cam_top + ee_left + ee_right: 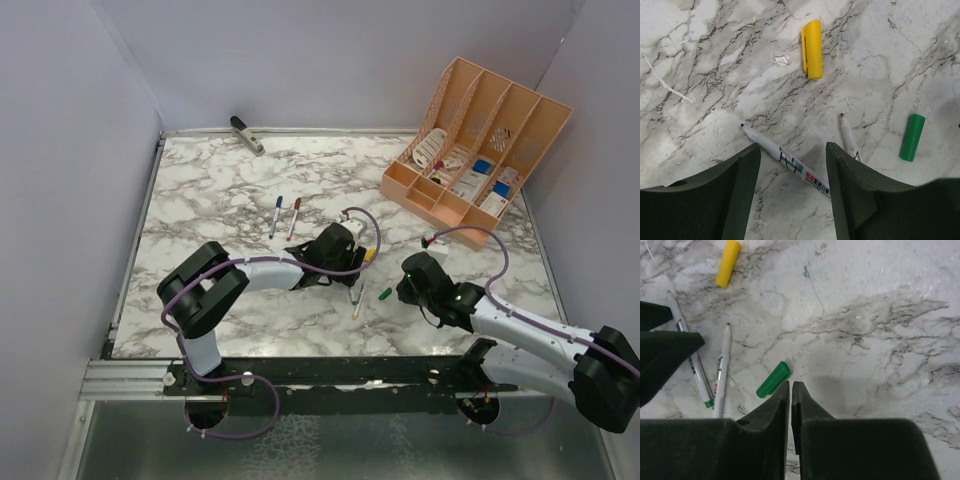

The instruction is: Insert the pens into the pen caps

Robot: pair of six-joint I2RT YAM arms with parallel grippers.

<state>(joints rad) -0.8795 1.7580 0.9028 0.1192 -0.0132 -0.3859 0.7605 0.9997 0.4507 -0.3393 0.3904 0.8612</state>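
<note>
Table: marble top [220,180]; everything below lies or stands on it
Clip: dark-and-white [246,135]; far left at the back edge; well apart from the rest
Two pens: side by side [285,216], left of centre; one far end blue, the other red; beyond the left arm, clear of it
Left gripper: fingers apart [793,147]; low over the table, astride one pen
Pen: lies aslant between those fingers [785,160]; dark tip bare; contact with either finger cannot be told
Second pen: flat, just right of the right-hand finger [850,142]; tip bare
Yellow cap: on its side ahead of the left fingers [811,49]; apart from both pens
Green cap: flat, right of the bare pens [773,379]; just beside the right fingertips; contact cannot be told
Right gripper: fingers together [791,384]; a hairline slit only; nothing between them
Organizer: orange [415,192]; far right corner; blue and white items in its compartments
</note>
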